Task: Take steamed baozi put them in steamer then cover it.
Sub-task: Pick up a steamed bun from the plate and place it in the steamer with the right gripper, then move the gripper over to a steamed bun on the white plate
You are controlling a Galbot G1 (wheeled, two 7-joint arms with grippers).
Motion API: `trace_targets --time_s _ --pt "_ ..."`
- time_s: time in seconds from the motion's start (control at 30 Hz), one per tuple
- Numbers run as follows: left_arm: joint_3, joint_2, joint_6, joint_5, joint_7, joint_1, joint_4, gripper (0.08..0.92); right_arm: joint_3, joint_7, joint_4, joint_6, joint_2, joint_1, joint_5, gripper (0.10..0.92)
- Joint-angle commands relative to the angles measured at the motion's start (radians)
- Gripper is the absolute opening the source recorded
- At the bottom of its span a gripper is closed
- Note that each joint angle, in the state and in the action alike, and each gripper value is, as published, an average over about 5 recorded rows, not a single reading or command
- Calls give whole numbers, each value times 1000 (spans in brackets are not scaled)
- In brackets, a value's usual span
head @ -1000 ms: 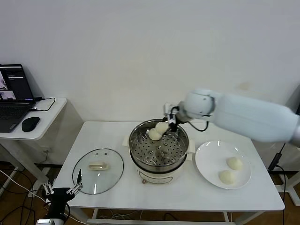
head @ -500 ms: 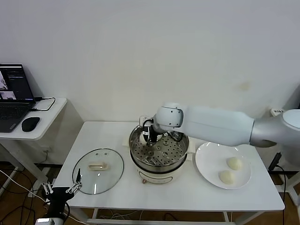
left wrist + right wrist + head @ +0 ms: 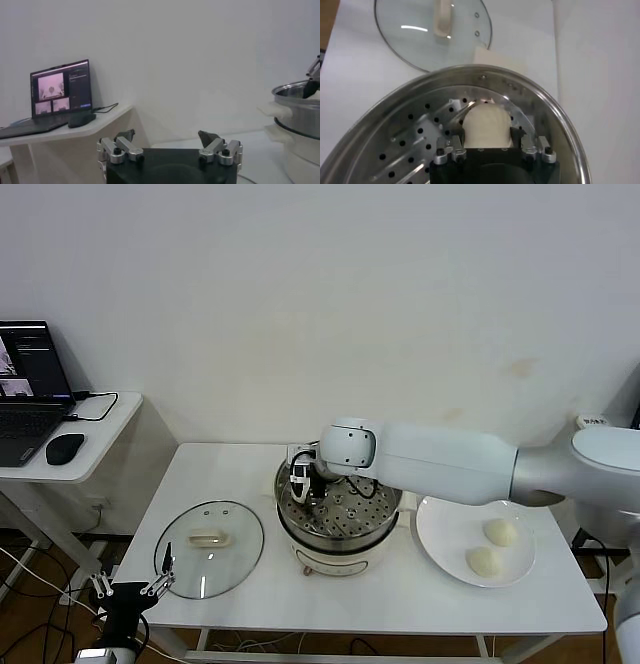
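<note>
The steamer stands mid-table on its cream base. My right gripper reaches down into its left side, shut on one baozi that sits low against the perforated tray by the steel wall. Two more baozi lie on the white plate to the right. The fourth is hidden. The glass cover lies flat on the table to the left, also in the right wrist view. My left gripper hangs open and empty in front of the table's front-left corner.
A side table at the far left holds a laptop and a mouse. The wall runs close behind the table. In the left wrist view the steamer stands to one side of the open left gripper.
My right gripper has carried the baozi from the steamer's far rim leftward and down onto the tray's left side. The left arm has not moved.
</note>
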Motion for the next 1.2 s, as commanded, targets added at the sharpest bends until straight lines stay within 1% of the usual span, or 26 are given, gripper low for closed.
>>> trace_targets --time_s 0.03,0.1,0.17,0.23,0.33,0.43,0.63,0.83,1.0,1.2 --pt "1 -1 1 1 0 1 -3 823 7 4 -2 -10 10 -6 13 580" --pt "1 -1 1 1 0 2 -2 823 5 -10 6 -12 2 6 10 593" --pt "0 -1 1 1 0 2 -2 823 1 -37 16 -13 -12 24 0 631" --pt "0 -1 1 1 0 3 -2 823 -1 -79 30 -12 -33 47 -15 690" --pt "1 -1 1 1 1 2 -2 823 0 -174 61 0 -87 100 -53 769" --pt "2 0 1 1 1 -1 -2 823 -1 -290 97 45 -161 161 -116 813" --pt "7 8 2 0 2 -6 -4 823 -3 -469 188 170 -363 251 -231 822" --pt "15 14 2 1 2 -5 -3 823 5 -600 279 338 -625 259 -348 823" --pt "22 18 2 1 2 -6 1 823 41 -642 322 427 -798 193 -450 823" --pt "36 15 2 6 2 -13 13 823 114 -614 334 459 -922 20 -573 823"
